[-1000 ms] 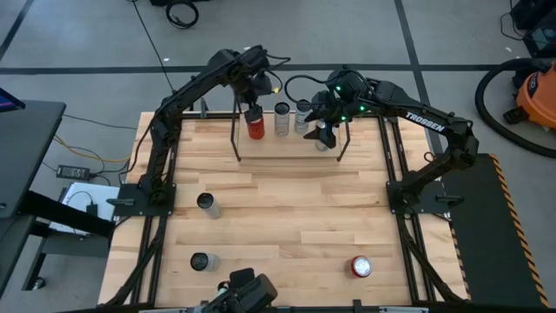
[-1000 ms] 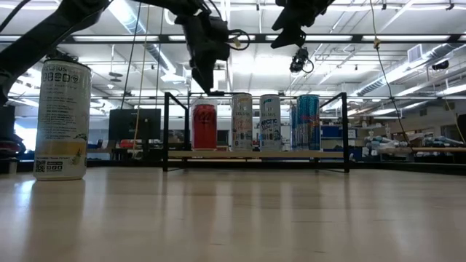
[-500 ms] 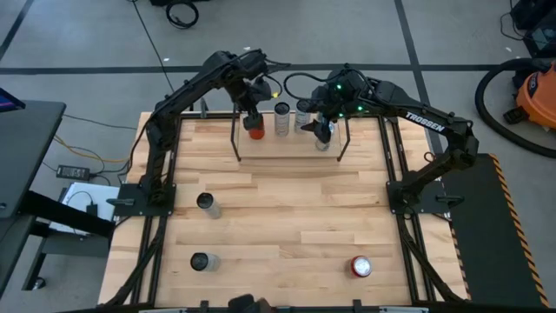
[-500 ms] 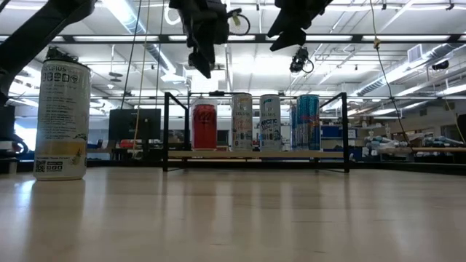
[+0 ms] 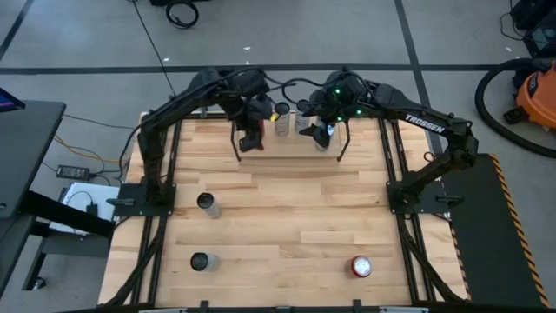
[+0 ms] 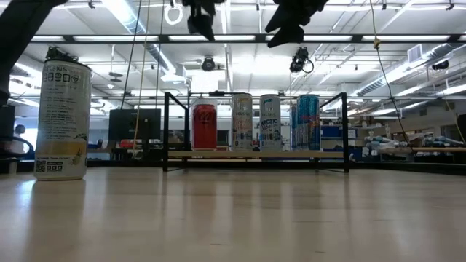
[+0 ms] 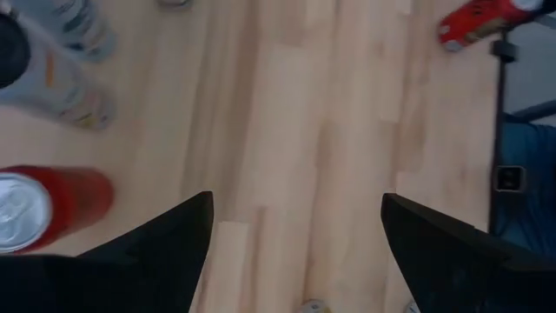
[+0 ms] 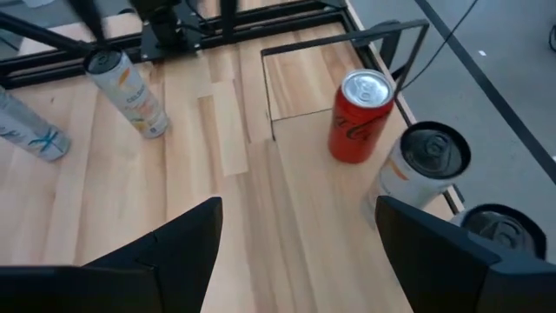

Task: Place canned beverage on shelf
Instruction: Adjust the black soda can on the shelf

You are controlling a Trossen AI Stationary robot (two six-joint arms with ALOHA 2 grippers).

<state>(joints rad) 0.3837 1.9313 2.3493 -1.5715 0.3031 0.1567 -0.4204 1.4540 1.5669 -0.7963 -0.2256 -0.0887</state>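
The shelf (image 6: 255,154) sits mid-frame in the low view, at the far side of the table (image 5: 287,217), and carries four upright cans in a row: a red can (image 6: 204,126) on the left, then a white can (image 6: 241,122), a pale can (image 6: 270,122) and a blue can (image 6: 308,121) on the right. In the high view the shelf (image 5: 287,146) lies at the upper centre of the frame.

The left gripper (image 5: 251,137) hangs over the left end of the shelf in the high view, covering the red can from above. In the low view it shows only at the top edge (image 6: 200,20), well above the red can and apart from it. In the left wrist view its fingers (image 7: 156,248) are spread wide with bare wood between them, and the red can (image 7: 48,209) lies at the left edge, outside the fingers.

The right gripper (image 5: 320,130) hangs over the right part of the shelf in the high view, and at the top of the low view (image 6: 287,25) it is well above the cans. Its fingers (image 8: 165,248) are spread with nothing between them; the red can (image 8: 358,116) stands ahead of them at the upper right.

Elsewhere on the table, a tall can (image 6: 64,120) stands at the left of the low view. In the high view two cans stand at the lower left (image 5: 207,204) (image 5: 202,262) and a red-topped can (image 5: 360,266) at the lower right.
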